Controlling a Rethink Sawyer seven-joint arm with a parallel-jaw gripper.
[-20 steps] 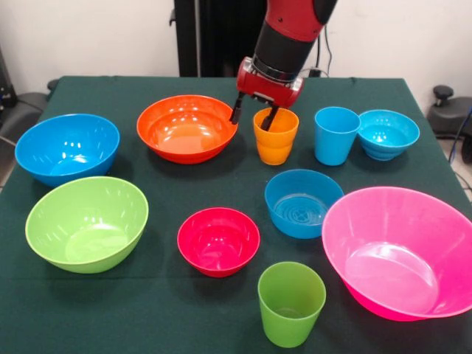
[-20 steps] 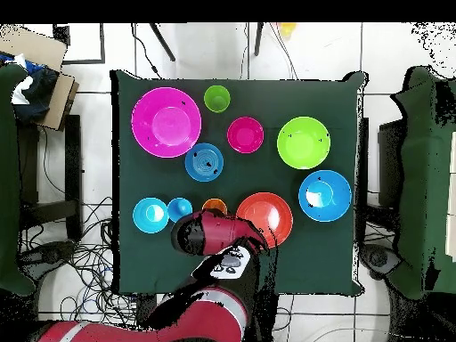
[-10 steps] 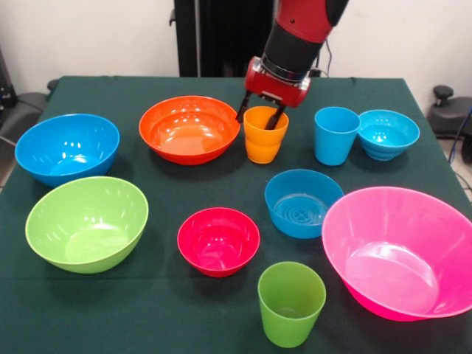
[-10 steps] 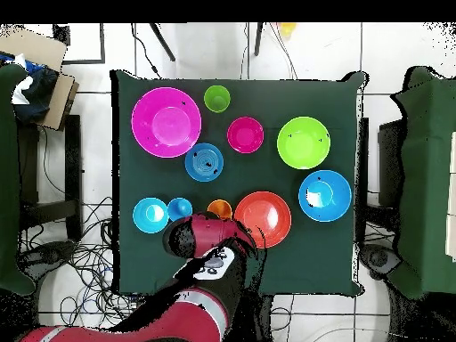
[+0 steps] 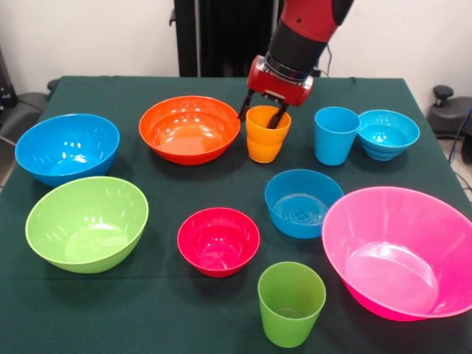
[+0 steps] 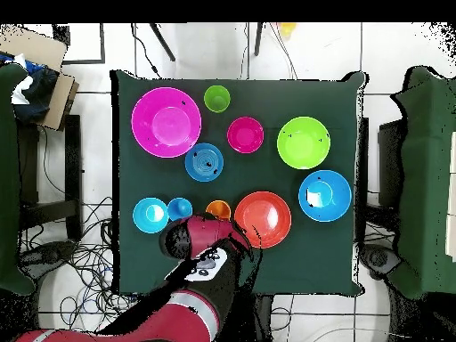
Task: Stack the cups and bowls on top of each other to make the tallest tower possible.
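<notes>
My gripper [image 5: 261,114] is open over the rim of the orange cup [image 5: 267,136], with one finger outside its left wall and one inside. The cup is slightly tilted, right beside the wide orange bowl [image 5: 189,127]. In the overhead view the cup [image 6: 218,209] peeks out from under the arm. The light blue cup [image 5: 335,135] stands to the right, touching the small turquoise bowl [image 5: 387,133]. The green cup [image 5: 290,302] stands at the near edge. The medium blue bowl [image 5: 302,203], small red bowl [image 5: 218,240], large pink bowl [image 5: 402,251], lime green bowl [image 5: 86,223] and large blue bowl [image 5: 66,146] all sit apart and upright.
Everything stands on a dark green tablecloth [image 5: 184,310]. The arm [image 6: 200,245] covers the table's robot side in the overhead view. Chairs and cables lie around the table on the floor.
The gripper has pushed the orange cup a little to the left, closer to the orange bowl. The other cups and bowls have not moved.
</notes>
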